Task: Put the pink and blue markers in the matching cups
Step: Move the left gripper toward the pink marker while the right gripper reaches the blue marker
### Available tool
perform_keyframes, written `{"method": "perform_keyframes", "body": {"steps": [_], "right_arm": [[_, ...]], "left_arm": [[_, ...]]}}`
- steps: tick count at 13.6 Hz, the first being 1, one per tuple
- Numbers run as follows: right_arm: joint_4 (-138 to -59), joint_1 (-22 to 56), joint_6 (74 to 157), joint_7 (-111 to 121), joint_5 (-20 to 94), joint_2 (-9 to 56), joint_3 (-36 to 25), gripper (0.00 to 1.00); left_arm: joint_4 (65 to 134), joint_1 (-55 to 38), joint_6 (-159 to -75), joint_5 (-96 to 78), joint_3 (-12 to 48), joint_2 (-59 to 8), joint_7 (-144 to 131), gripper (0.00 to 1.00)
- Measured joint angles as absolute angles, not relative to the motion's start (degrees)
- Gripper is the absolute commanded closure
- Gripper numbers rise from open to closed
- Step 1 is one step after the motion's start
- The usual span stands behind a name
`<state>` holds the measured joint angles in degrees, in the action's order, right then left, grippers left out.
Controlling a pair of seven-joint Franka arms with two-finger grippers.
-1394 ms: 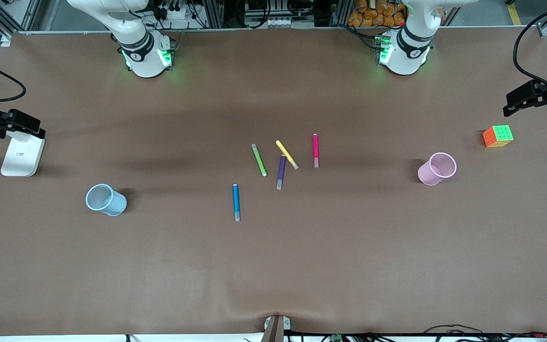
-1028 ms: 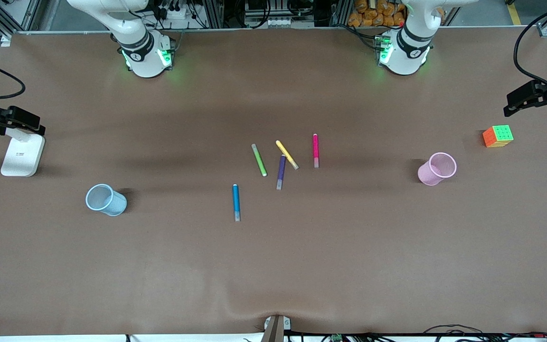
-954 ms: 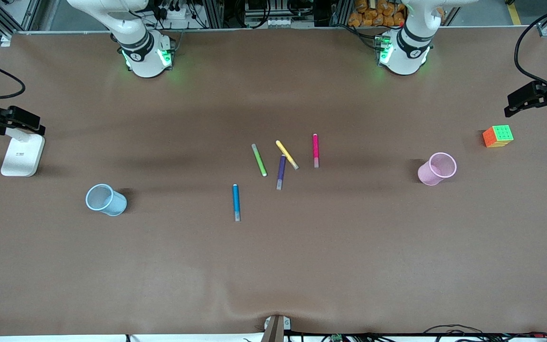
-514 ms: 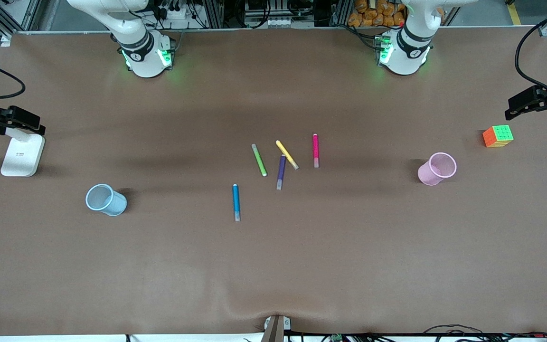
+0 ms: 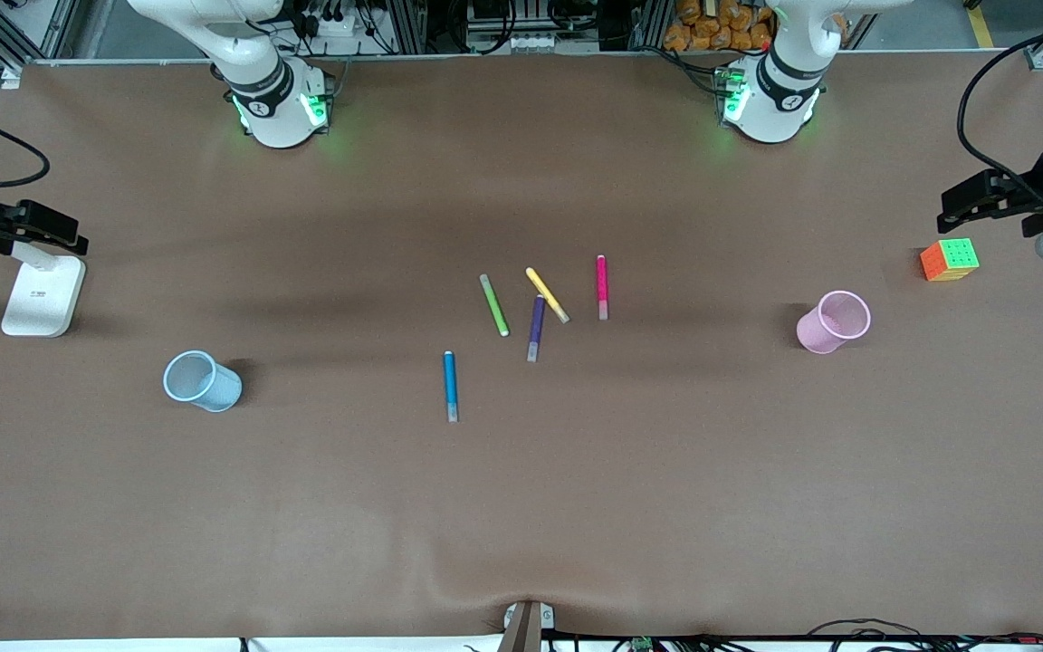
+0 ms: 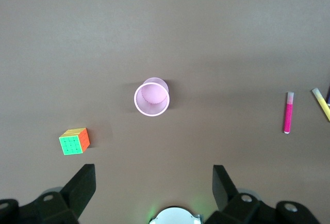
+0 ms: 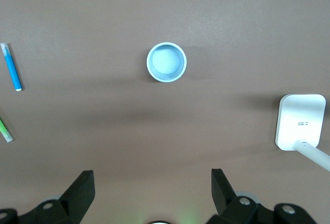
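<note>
Cups first: pink cup (image 5: pixel 834 321) toward the left arm's end of the table from the marker cluster, blue cup (image 5: pixel 202 381) toward the right arm's end. Left gripper (image 6: pixel 152 182), fingers spread, high above the pink cup; right gripper (image 7: pixel 152 182), likewise spread, over the blue cup. Pink marker (image 5: pixel 602 286) and blue marker (image 5: pixel 450 386) lie flat, well apart from both. Best approach: descend square across each barrel, avoiding the purple marker (image 5: pixel 536 327).
</note>
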<state>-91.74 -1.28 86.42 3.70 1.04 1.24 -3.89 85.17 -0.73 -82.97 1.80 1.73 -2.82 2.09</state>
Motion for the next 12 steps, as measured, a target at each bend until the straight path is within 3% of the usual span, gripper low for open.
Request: {"method": "perform_keyframes", "body": {"steps": [12], "right_arm": [[-91.7, -1.3, 86.3, 3.7, 1.0, 1.2, -3.9, 0.00]], "left_arm": [[85.3, -1.3, -83.2, 1.1, 7.4, -9.9, -2.6, 0.00]]}}
